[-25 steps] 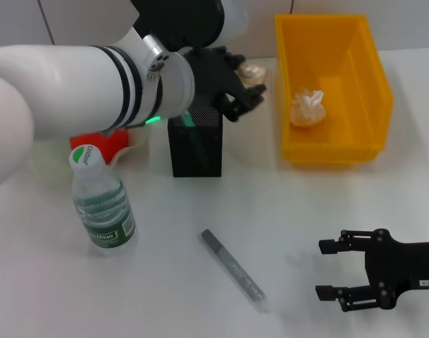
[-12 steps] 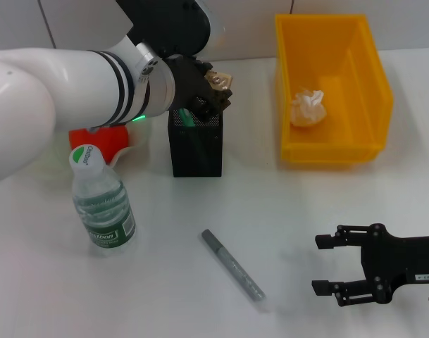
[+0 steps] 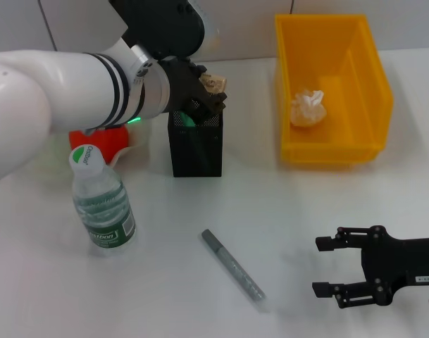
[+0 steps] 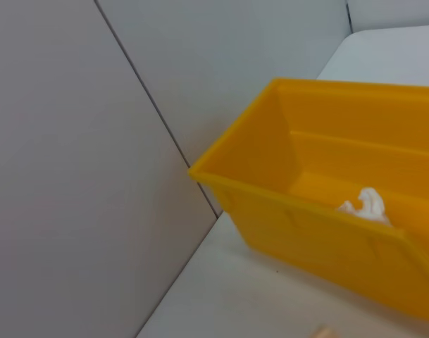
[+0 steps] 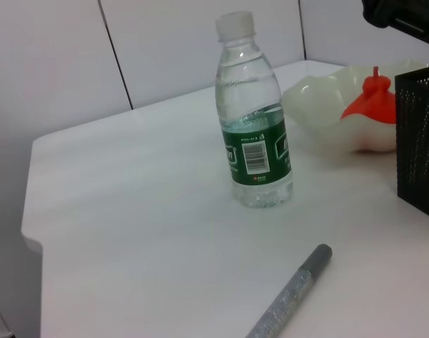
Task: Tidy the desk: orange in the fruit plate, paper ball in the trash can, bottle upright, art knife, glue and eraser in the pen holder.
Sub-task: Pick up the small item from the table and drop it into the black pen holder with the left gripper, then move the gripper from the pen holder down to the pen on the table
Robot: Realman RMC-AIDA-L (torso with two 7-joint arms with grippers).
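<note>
Eraser (image 3: pixel 214 82), a tan block, was pinched in the left claw (image 3: pixel 208 90) directly above the open mouth of the pen holder (image 3: pixel 196 146), so the drop looked straight down. Well apart, the grey art knife (image 3: pixel 233 265) lay slantwise on the worktop (image 3: pixel 200 303), nearer the wide-open, idle right claw (image 3: pixel 328 266).

1. Pen holder (image 3: pixel 196 144) mouth: blocked from above by the left gripper (image 3: pixel 208 90), which holds the eraser (image 3: pixel 213 82) over it.
2. Bottle (image 3: pixel 101 199) stands upright front-left of the holder; narrow gap between.
3. Art knife (image 3: pixel 233 265) lies on open table (image 3: pixel 284 204), bare surface all round.
4. Right gripper (image 3: pixel 325 266), fingers spread, sits near the knife, nothing between.
5. Trash can (image 3: pixel 332 151) open on top; paper ball (image 3: pixel 308 108) inside.
</note>
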